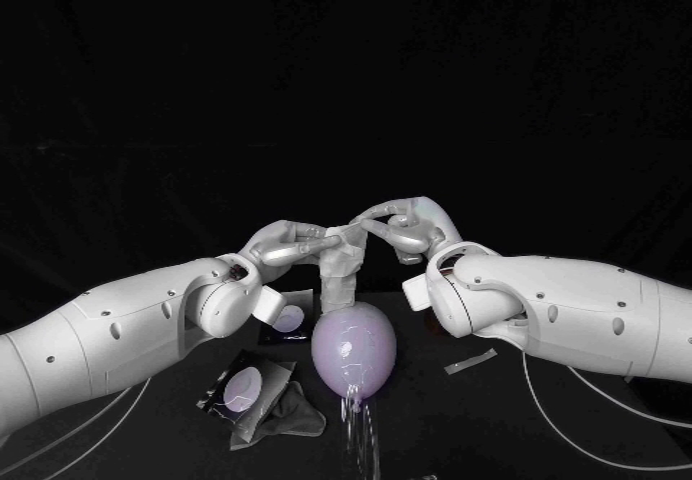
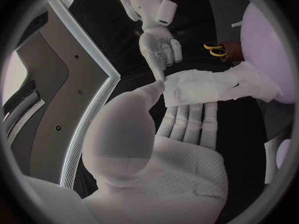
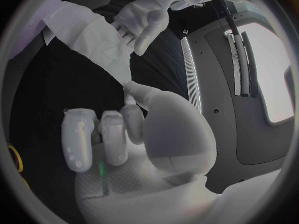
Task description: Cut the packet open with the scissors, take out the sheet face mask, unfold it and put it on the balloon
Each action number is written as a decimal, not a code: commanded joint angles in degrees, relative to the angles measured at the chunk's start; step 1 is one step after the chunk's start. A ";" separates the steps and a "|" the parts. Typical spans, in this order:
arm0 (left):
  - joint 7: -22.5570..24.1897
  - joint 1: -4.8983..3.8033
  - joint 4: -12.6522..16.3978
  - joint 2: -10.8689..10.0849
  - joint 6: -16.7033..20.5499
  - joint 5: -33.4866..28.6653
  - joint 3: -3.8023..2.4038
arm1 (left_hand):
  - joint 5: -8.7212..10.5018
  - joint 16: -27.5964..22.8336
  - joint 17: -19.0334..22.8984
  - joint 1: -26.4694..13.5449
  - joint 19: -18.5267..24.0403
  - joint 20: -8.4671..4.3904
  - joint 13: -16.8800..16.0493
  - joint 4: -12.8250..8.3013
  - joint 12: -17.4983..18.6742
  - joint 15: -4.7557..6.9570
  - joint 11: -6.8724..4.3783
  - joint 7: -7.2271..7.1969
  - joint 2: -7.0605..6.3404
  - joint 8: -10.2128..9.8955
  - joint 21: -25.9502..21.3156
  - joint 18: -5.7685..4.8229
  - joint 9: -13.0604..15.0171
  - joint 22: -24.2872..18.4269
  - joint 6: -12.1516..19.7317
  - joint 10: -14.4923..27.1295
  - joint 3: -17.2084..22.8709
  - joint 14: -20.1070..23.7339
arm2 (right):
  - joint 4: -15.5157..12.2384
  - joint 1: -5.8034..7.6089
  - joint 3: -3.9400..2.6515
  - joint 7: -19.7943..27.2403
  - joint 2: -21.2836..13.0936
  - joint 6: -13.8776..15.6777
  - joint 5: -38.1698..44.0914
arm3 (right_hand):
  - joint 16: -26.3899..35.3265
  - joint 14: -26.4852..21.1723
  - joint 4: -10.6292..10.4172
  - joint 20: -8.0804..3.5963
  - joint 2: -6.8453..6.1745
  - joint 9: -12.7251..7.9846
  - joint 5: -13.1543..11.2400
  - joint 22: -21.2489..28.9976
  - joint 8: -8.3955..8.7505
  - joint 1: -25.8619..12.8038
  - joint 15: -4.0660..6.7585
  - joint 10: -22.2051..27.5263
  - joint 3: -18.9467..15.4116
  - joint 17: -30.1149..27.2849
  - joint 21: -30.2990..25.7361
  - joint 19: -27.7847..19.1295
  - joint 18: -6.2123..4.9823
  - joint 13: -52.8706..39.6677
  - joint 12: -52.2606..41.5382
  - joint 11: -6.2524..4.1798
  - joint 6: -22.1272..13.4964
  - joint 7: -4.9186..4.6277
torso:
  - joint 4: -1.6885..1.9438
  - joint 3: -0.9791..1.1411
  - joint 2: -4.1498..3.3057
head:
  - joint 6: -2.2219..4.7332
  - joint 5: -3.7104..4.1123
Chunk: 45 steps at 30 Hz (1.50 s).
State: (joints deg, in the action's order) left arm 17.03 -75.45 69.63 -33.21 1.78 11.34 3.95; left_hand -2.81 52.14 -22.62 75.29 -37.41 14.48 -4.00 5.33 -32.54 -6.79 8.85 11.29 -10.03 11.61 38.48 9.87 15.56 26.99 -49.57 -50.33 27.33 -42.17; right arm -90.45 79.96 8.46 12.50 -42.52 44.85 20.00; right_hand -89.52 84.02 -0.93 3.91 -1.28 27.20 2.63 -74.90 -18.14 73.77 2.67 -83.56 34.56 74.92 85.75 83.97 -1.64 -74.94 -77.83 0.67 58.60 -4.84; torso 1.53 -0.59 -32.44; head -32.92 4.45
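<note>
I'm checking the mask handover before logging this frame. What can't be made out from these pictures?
The scissors: left wrist view, too small to make out the blades.
What props the balloon: head view, dark, just glints beneath.

Left arm (image 1: 116, 330) and right arm (image 1: 577, 310) come in from the sides and angle inward, wrists raised, hands meeting at centre. Left hand (image 1: 289, 245): palm open flat, fingers (image 2: 190, 119) straight and together, thumb (image 2: 146, 97) pressing the mask (image 1: 340, 275) onto them. Right hand (image 1: 404, 228): fingers (image 3: 93, 134) mostly curled in, thumb and one fingertip pinching the mask's corner just beside the left thumb.
</note>
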 commanded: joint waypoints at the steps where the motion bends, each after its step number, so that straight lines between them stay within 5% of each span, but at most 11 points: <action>1: -2.40 -0.10 -0.35 0.23 2.01 2.03 -0.06 | 0.08 0.00 0.24 0.20 -0.29 0.41 0.02 0.13 0.26 -0.07 0.15 0.29 -0.82 -0.52 -1.18 0.59 -0.16 -0.93 0.64 0.82 -0.88 0.83 | 0.21 0.25 -0.18 1.59 0.30 -0.85 -1.75 | -0.35 5.93 0.07 -0.49 0.39 4.11 0.16 -13.64 -3.24 -0.20 0.19 -1.07 0.32 14.96 -0.06 3.47 0.53 -8.80 -0.37 -0.08 -0.25 -0.07 | 0.01 0.02 0.02 | 0.19 0.11; 13: -5.11 -0.11 -3.67 1.05 6.91 5.76 0.00 | 0.08 -4.48 3.75 2.11 0.67 1.77 0.31 1.57 2.55 -2.25 2.10 2.01 -0.64 -1.90 -8.87 0.35 -0.87 -6.54 2.24 6.42 -4.71 6.33 | 0.84 1.43 -0.53 2.05 1.36 -0.92 -7.50 | -0.32 5.92 0.17 -0.48 0.52 4.47 0.16 -13.61 -3.67 -0.50 0.18 -1.13 0.52 14.94 -0.14 3.41 0.51 -8.95 -0.58 -0.08 -0.49 -0.07 | 0.00 -0.03 0.03 | 0.52 0.31; 25: -0.67 -0.07 -4.62 0.53 12.93 5.56 -0.01 | 0.08 -10.71 8.09 5.60 3.35 2.14 0.28 1.69 4.69 -3.85 3.26 2.92 0.95 -2.32 -15.94 -1.37 -1.21 -11.39 2.74 9.04 -6.82 9.87 | 1.22 1.69 -0.59 2.11 1.65 -1.03 -9.67 | -0.10 5.84 0.31 -0.47 0.59 4.72 0.16 -13.51 -3.98 -0.66 0.18 -1.09 0.69 14.74 -0.42 3.24 0.44 -8.96 -0.55 -0.09 -0.66 -0.06 | -0.02 -0.04 -0.06 | 0.94 0.43; 29: 1.73 -0.03 -2.65 -0.23 14.68 5.44 -0.06 | 0.03 -6.06 6.78 6.86 -3.01 1.61 -0.76 1.50 1.43 -1.86 1.38 1.07 1.85 -0.12 -13.04 0.74 -0.25 -10.47 -0.61 4.00 -6.17 3.53 | 1.35 1.72 -0.60 2.14 1.77 -1.06 -9.79 | -0.10 5.84 0.34 -0.47 0.63 4.81 0.16 -13.51 -4.09 -0.74 0.18 -1.06 0.77 14.75 -0.44 3.23 0.44 -8.95 -0.50 -0.09 -0.74 -0.06 | 0.01 -0.03 -0.09 | 0.90 0.36; 31: 2.31 -0.02 -1.43 -0.62 14.38 5.29 -0.09 | 0.01 0.91 4.07 6.76 -9.81 -0.54 -1.97 2.03 -1.95 1.02 -0.89 -0.86 2.93 2.00 -7.93 0.90 1.02 -8.06 -3.29 -0.36 -5.50 -3.68 | 1.40 1.73 -0.60 2.15 1.83 -1.09 -9.82 | -0.10 5.84 0.34 -0.47 0.63 4.81 0.16 -13.51 -4.09 -0.74 0.18 -1.06 0.77 14.75 -0.44 3.23 0.44 -8.95 -0.50 -0.09 -0.74 -0.06 | 0.01 -0.03 -0.06 | 0.82 0.35; 33: 2.30 -0.02 -0.46 -0.87 13.41 4.86 -0.10 | 0.02 1.80 3.71 6.71 -10.52 -0.85 -2.13 2.10 -2.36 1.36 -1.16 -1.06 3.06 2.24 -7.30 0.89 1.17 -7.74 -3.58 -0.88 -5.47 -4.66 | 1.41 1.74 -0.60 2.17 1.87 -1.12 -9.83 | -0.10 5.84 0.34 -0.47 0.63 4.81 0.16 -13.51 -4.09 -0.74 0.18 -1.05 0.77 14.75 -0.44 3.23 0.44 -8.94 -0.49 -0.09 -0.74 -0.06 | 0.01 -0.03 -0.05 | 0.83 0.28; 35: 1.82 -0.01 0.66 -1.01 11.65 3.98 -0.12 | -0.34 8.07 1.12 5.52 -16.04 -3.58 -3.61 3.26 -5.82 4.28 -3.70 -2.64 3.80 3.80 -2.11 0.87 2.39 -5.08 -5.30 -5.92 -5.59 -11.82 | 1.40 1.75 -0.60 2.22 1.93 -1.17 -9.85 | -0.10 5.83 0.36 -0.47 0.65 4.86 0.16 -13.50 -4.15 -0.77 0.18 -1.00 0.80 14.74 -0.45 3.22 0.43 -8.90 -0.39 -0.09 -0.78 -0.06 | 0.03 -0.01 -0.03 | 0.72 0.25; 37: 1.22 -0.01 1.57 -0.99 10.19 3.17 -0.13 | 0.07 9.67 0.40 3.45 -17.49 -4.90 -3.98 5.83 -6.54 4.79 -3.97 -2.63 5.05 3.89 -0.12 0.82 2.83 -4.00 -4.98 -7.81 -5.34 -13.94 | 1.38 1.75 -0.59 2.26 2.01 -1.23 -9.86 | -0.08 5.83 0.36 -0.47 0.67 4.90 0.16 -13.50 -4.19 -0.81 0.18 -1.04 0.83 14.73 -0.46 3.22 0.43 -8.94 -0.48 -0.08 -0.81 -0.07 | 0.03 -0.01 -0.03 | 0.68 0.20; 45: 0.39 -0.01 3.20 -0.40 8.45 0.96 -0.15 | 0.06 12.90 -1.29 -1.35 -19.33 -6.56 -4.62 11.06 -6.92 5.09 -3.79 -2.15 1.10 3.51 3.74 0.59 3.77 -1.74 -3.24 -9.27 -9.06 -18.09 | 1.03 1.75 -0.59 2.22 2.35 -1.41 -9.84 | -0.06 5.82 0.37 -0.47 0.70 4.94 0.16 -13.48 -4.24 -0.85 0.18 -0.97 0.87 14.71 -0.52 3.18 0.41 -8.88 -0.35 -0.08 -0.84 -0.07 | -0.04 0.04 0.00 | 0.64 0.07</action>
State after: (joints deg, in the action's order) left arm 16.85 -75.39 72.59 -33.75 12.23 14.33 3.90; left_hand -2.84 64.85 -23.79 74.37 -56.33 7.80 -8.58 16.15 -39.26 -1.75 5.05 9.22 -8.86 15.28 42.06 10.22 19.28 25.13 -53.29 -59.34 18.57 -59.91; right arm -89.31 81.67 7.92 13.89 -40.24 44.48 10.08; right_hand -89.31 84.01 -0.63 3.80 -1.26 27.49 2.66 -74.92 -20.19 72.91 2.65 -83.61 35.20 74.95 85.42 84.07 -1.63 -74.94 -78.15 0.42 57.35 -4.84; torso 1.51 -0.56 -32.46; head -32.28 4.54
